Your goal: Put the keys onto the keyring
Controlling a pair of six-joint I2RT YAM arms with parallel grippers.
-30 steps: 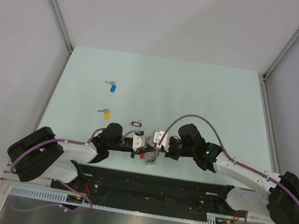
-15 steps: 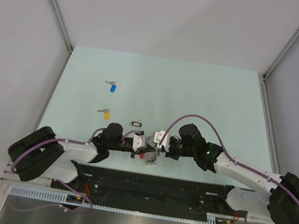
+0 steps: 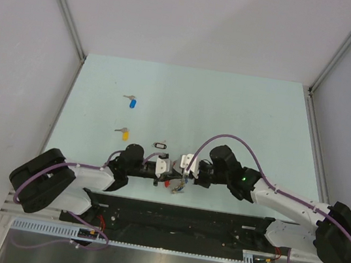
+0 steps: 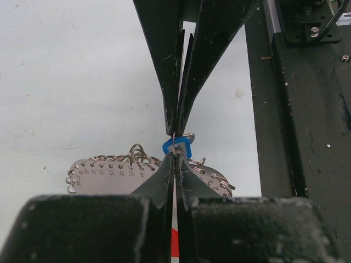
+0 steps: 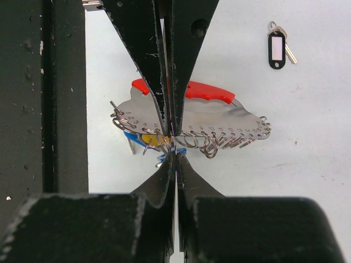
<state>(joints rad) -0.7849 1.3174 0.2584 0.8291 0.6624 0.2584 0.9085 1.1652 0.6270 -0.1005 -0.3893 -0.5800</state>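
Note:
The keyring [image 5: 225,121] is a silver numbered plate with several small wire rings and a red plastic arc [image 5: 207,92]; it hangs near the table's front edge [image 3: 176,186]. My left gripper [image 4: 175,158] is shut above its plate. My right gripper [image 5: 174,154] faces it tip to tip, shut on a blue-tagged key [image 4: 177,147] at the plate's ringed edge. A blue key [image 5: 130,137] and a yellow one [image 5: 152,140] hang by the plate's rings. Two more keys lie on the table: blue [image 3: 132,103] and yellow [image 3: 124,133].
A small black-rimmed oval tag [image 3: 160,145] lies just behind the grippers, and shows in the right wrist view as a tag [image 5: 277,48]. The black base rail [image 3: 176,216] runs close below the keyring. Grey walls enclose the pale table [image 3: 231,113].

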